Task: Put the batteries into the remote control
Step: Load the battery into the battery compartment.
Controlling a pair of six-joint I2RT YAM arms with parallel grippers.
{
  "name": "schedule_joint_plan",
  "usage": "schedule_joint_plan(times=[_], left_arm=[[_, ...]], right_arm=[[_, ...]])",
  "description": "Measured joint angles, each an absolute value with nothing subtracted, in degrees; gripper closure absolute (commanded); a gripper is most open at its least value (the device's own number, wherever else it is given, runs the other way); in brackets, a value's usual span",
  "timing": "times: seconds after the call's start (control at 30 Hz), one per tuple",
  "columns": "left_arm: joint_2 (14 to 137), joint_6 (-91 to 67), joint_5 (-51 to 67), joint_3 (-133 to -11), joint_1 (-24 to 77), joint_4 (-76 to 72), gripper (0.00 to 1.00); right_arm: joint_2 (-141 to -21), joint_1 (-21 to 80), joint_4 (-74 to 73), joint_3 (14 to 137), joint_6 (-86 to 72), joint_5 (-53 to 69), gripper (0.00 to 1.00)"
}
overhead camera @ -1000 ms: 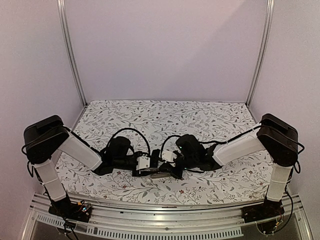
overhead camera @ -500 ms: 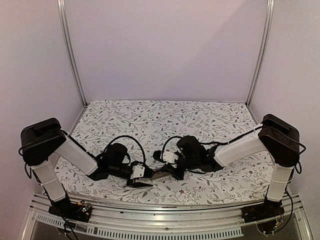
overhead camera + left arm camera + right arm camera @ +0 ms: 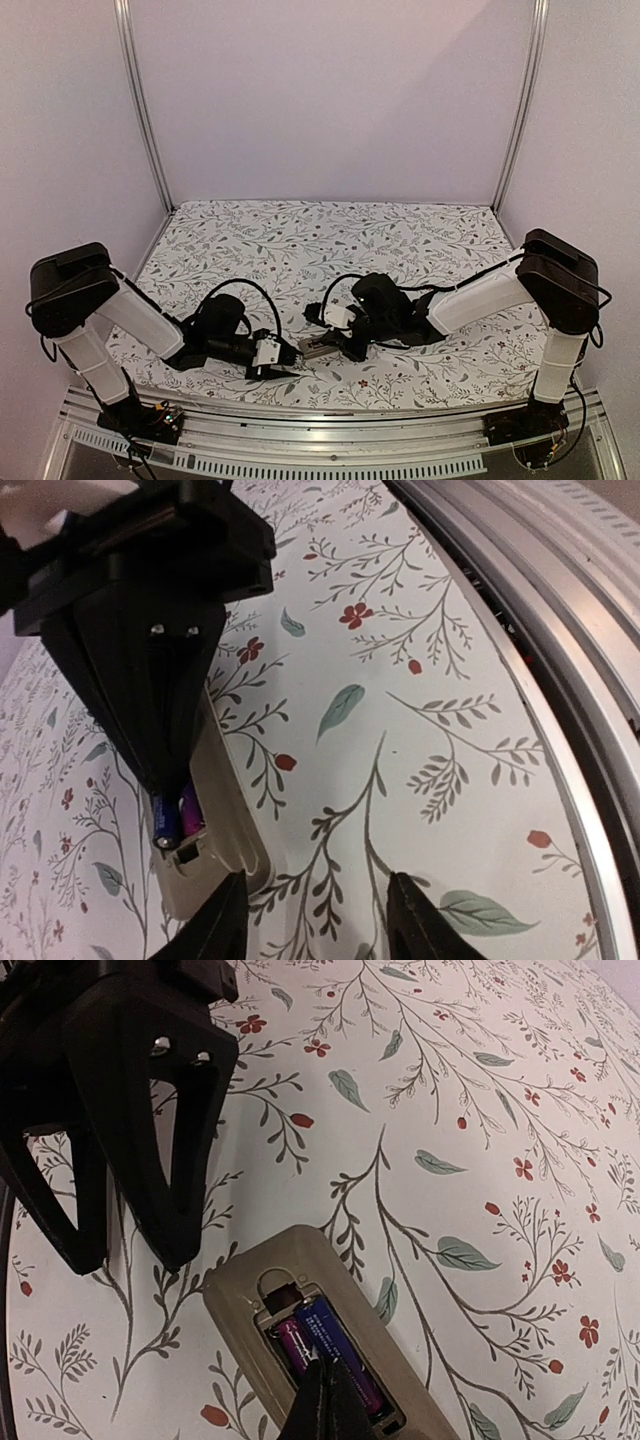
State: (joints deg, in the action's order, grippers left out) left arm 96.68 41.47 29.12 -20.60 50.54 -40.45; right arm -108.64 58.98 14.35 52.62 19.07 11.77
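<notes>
Right under the right gripper (image 3: 321, 1398), whose jaws are pinched fully together and carry nothing, the two batteries (image 3: 330, 1338) lie side by side in the recess of the remote control (image 3: 240, 1290). The remote lies back-up on the flowered tablecloth (image 3: 480, 1110). The tips seem to bear on the seam between the two cells. I'd judge this to be a seating press. It would go best pushed straight down and gently, on one cell at a time rather than on the groove, so that neither tips up at one end. Ahead of the tips, just past the remote's end, the left gripper (image 3: 130, 1255) stands half-spread with only cloth between its fingers, gripping nothing. It would be better used bracing that end so the remote can't skid.
</notes>
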Motion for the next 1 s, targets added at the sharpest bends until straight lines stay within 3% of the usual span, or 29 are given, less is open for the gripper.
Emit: schedule_joint_plan(times=[0.2,1.0], left_arm=[[96.0,41.1,29.1,-24.5,48.6,-40.0,0.82],[102.0,52.6,27.9,-34.5,46.3,-31.2,0.86]], right_arm=[[-108.6,59.0,14.3,52.6,19.0,11.2,1.00],[-108.3,58.4,15.9,51.7,16.6,11.3,1.00]])
